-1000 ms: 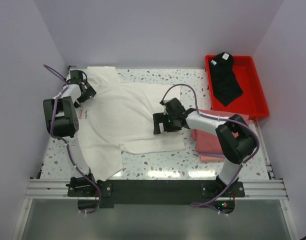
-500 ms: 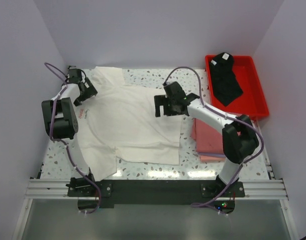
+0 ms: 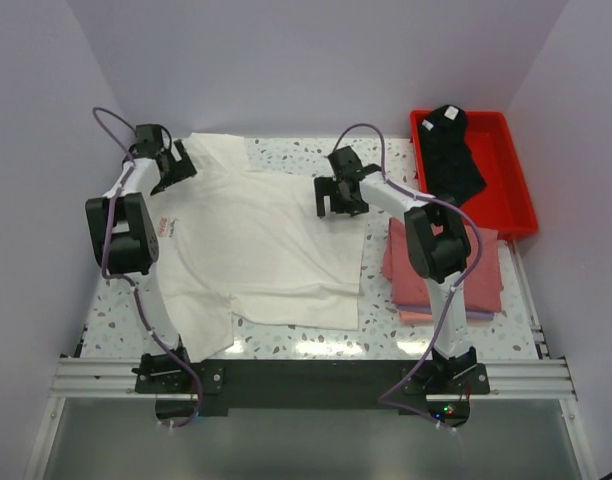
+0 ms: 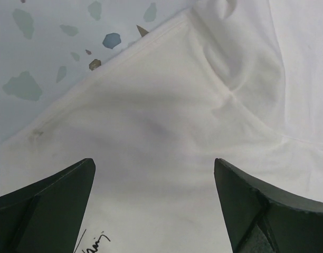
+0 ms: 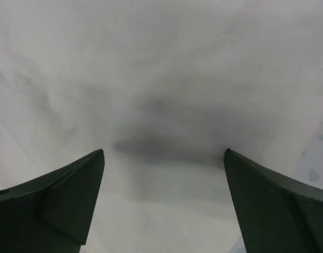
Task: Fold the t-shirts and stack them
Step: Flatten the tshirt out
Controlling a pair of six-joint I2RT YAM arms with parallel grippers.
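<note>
Wrinkled soft white t-shirt [image 3: 261, 240] spread flat left of centre on the speckled desk [image 3: 286, 152], folded salmon t-shirts [image 3: 441, 275] stacked at its right edge, limp black t-shirt [image 3: 451, 160] in glossy red tray [image 3: 506, 190] at far right corner; left gripper [image 3: 172, 168] over far-left sleeve, right gripper [image 3: 338, 203] over far-right hem corner, both splayed wide, grasping nothing, maybe touching cloth.

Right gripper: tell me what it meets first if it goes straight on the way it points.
The white t-shirt. The right gripper points down at it, open, and only that cloth lies ahead between its fingers. How far off the cloth is cannot be judged.
</note>
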